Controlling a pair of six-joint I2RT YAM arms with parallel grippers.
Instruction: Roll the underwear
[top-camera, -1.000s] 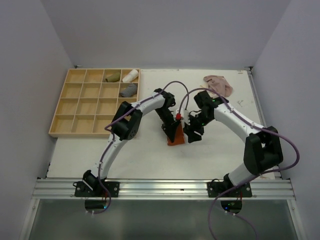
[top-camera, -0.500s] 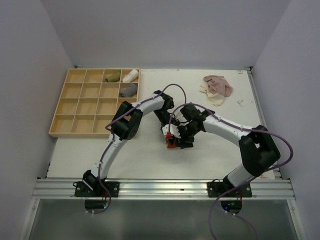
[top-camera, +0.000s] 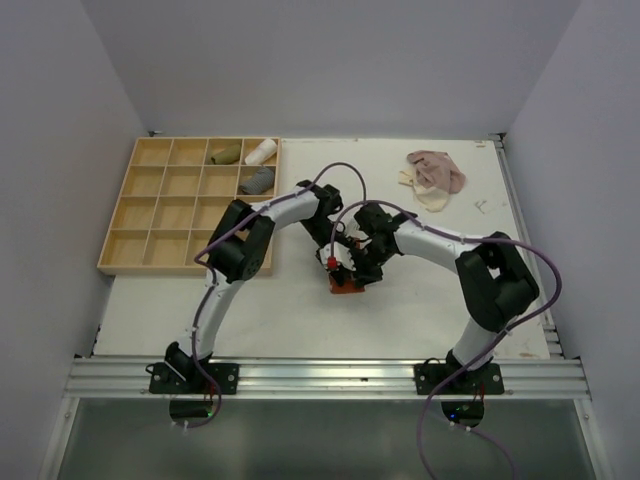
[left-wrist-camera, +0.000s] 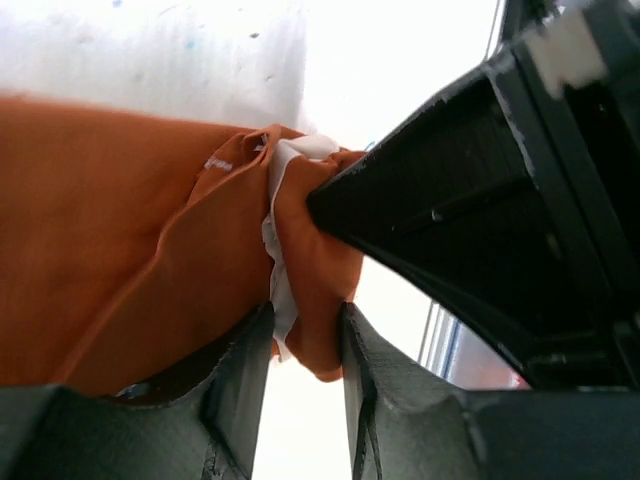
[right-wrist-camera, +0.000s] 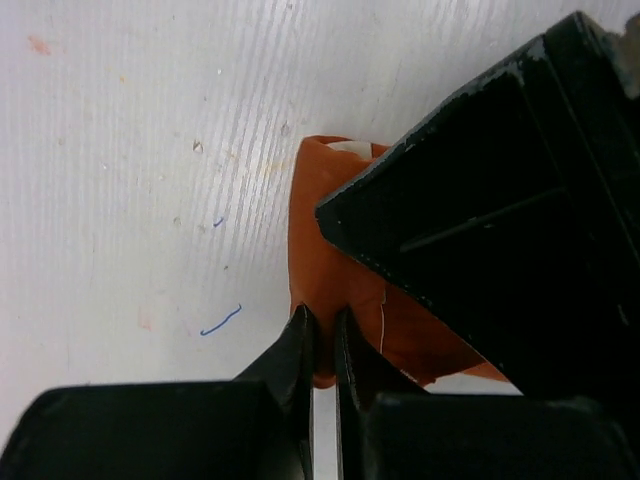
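The right end effector (right-wrist-camera: 320, 338) is pinched shut on the edge of the orange underwear (right-wrist-camera: 322, 240) at mid-counter (top-camera: 250, 310). The left end effector (left-wrist-camera: 305, 345) stands slightly apart astride a fold (white lining showing). I reckon this soft, limp cloth could slip and unroll, or the crowded fingers could clash.

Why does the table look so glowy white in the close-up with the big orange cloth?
Left wrist view: the table is overexposed and washed out to plain white, while the orange underwear stays well lit. Right wrist view: the same surface shows its little marks clearly, with no glare. Top view: even, soft light with only faint shadows.
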